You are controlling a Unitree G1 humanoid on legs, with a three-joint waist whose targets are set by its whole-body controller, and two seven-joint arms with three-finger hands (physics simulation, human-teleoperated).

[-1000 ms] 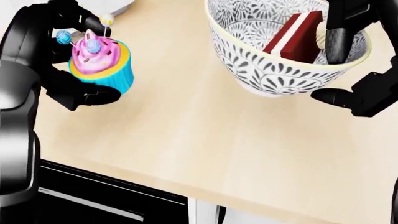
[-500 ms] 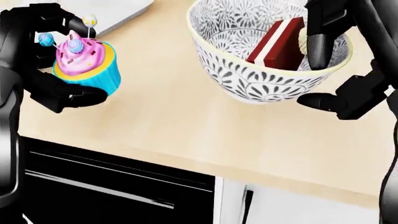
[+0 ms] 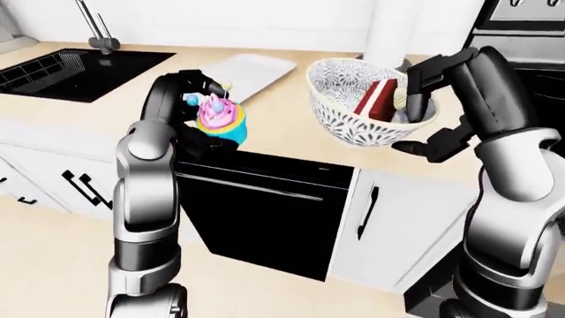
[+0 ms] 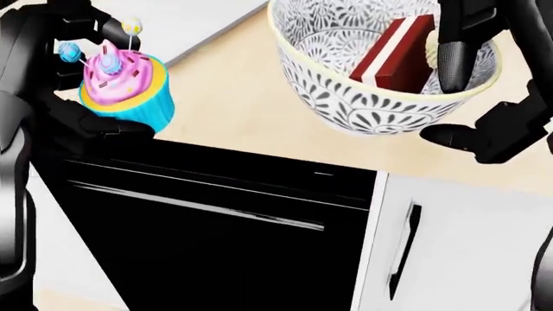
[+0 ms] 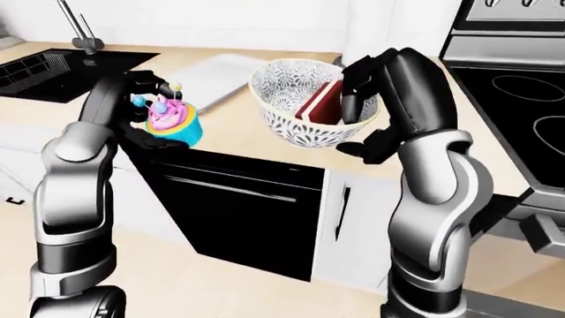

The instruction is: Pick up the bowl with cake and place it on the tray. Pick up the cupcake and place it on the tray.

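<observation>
1. Your right hand (image 4: 484, 84) pinches the bowl (image 4: 363, 78) at its rim only: one of its fingers (image 4: 456, 61) dips inside beside the cake (image 4: 393, 55), another hooks under the outer wall. That grip sits on one side, so any wrist roll could tip the bowl and slide the cake out
2. Your left hand (image 4: 60, 84) has its fingers clamped round the cupcake (image 4: 125, 84), low on the blue wrapper. The lollipop toppers stand close to the upper fingers; squeeze harder and I judge they could get knocked, or the cupcake could tilt
3. Both items hang in the air near the edge of the surface (image 3: 291, 119), the cupcake out over the black appliance door (image 3: 256, 212). A slip here drops it to the floor, not onto the surface
4. The tray (image 3: 252, 69) lies toward the top of the left-eye view, beyond the cupcake and left of the bowl. Reaching both arms there together risks the bowl striking the cupcake hand, so stagger the placements
</observation>
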